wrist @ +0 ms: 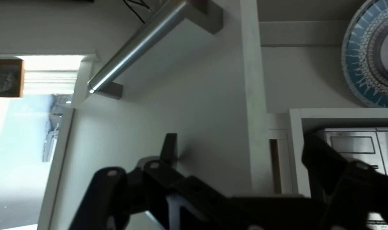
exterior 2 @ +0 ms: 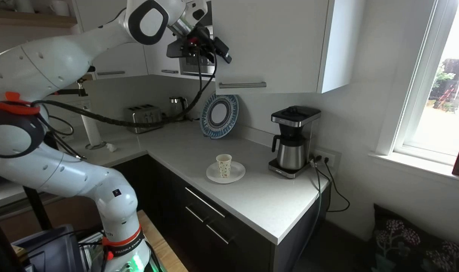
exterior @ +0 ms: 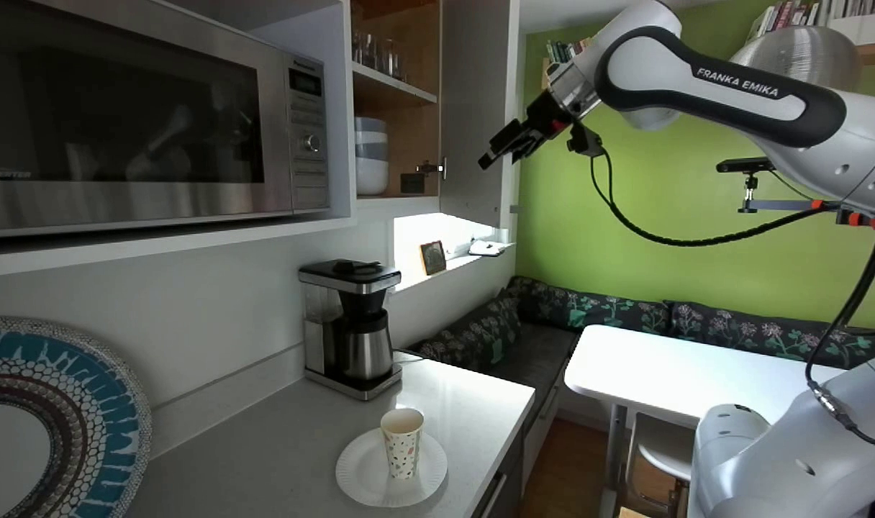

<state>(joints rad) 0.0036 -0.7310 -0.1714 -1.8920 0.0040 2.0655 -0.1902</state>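
In an exterior view I look from beside the microwave (exterior: 142, 115) along the counter (exterior: 265, 446) toward a green wall (exterior: 682, 270), and in an exterior view past the nearby arm (exterior 2: 59, 60) across that counter, both exterior views sharing the coffee maker (exterior 2: 293, 149), while my wrist view faces a cabinet door (wrist: 181, 95) up close, upside down.

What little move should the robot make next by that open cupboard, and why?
Probably ease the open, empty gripper slowly toward the outer face of the cupboard door: that door stands open, and in the wrist view one finger shows in front of this face, the other past the door's edge. Whether they touch is unclear, so gently.
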